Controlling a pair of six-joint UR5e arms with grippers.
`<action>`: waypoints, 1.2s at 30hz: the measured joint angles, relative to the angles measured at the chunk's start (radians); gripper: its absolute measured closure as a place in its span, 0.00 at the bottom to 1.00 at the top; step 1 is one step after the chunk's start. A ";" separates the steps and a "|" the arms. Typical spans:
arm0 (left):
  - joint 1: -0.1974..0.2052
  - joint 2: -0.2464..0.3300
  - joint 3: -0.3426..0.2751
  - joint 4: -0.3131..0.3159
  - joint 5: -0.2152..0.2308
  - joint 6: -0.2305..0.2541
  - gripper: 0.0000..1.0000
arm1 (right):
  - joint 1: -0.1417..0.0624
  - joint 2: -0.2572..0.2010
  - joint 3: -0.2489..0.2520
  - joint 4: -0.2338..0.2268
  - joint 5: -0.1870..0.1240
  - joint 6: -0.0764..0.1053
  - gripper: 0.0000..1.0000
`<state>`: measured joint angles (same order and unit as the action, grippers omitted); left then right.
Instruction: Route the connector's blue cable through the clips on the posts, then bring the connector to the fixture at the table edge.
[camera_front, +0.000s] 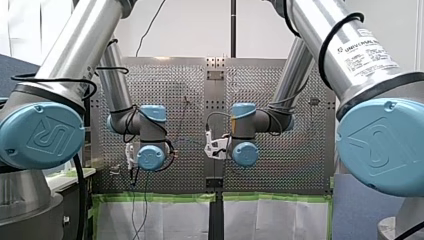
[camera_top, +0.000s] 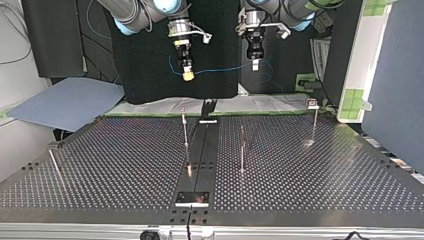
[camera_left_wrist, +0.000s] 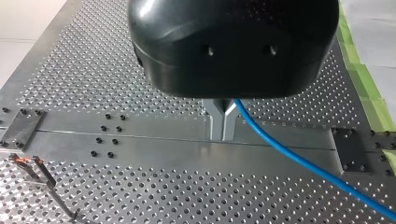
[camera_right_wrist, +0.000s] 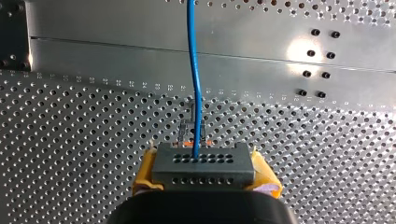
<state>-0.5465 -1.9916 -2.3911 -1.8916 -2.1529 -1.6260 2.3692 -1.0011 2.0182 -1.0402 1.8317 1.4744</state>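
**A:** What was made out in the front view?
**B:** The left gripper (camera_front: 132, 167) and right gripper (camera_front: 214, 150) were seen over the counter (camera_front: 280, 90). Their state could not be read there.
**A:** And the top view?
**B:** The cable (camera_top: 220, 70) was strung between them, its long axis across the view, well above the posts (camera_top: 185, 130).
**A:** The left wrist view?
**B:** The fingers (camera_left_wrist: 223, 126) were pressed together on the cable, which was led off sideways.
**A:** The right wrist view?
**B:** The connector (camera_right_wrist: 203, 165) was clamped between yellow pads (camera_right_wrist: 145, 169). The cable was run straight ahead, over a clip (camera_right_wrist: 187, 133).
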 joint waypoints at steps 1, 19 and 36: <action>0.000 0.000 0.000 0.000 0.000 0.000 1.00 | 0.000 0.000 0.000 0.000 0.000 0.000 1.00; 0.001 0.000 0.000 0.000 0.000 0.000 1.00 | -0.001 0.000 0.000 -0.001 0.000 0.000 1.00; 0.017 -0.026 -0.024 -0.008 -0.005 0.000 1.00 | 0.015 0.086 -0.005 0.023 0.003 -0.003 1.00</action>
<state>-0.5298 -2.0173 -2.4153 -1.8992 -2.1575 -1.6259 2.3844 -0.9154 2.0136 -1.0173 1.8348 1.4715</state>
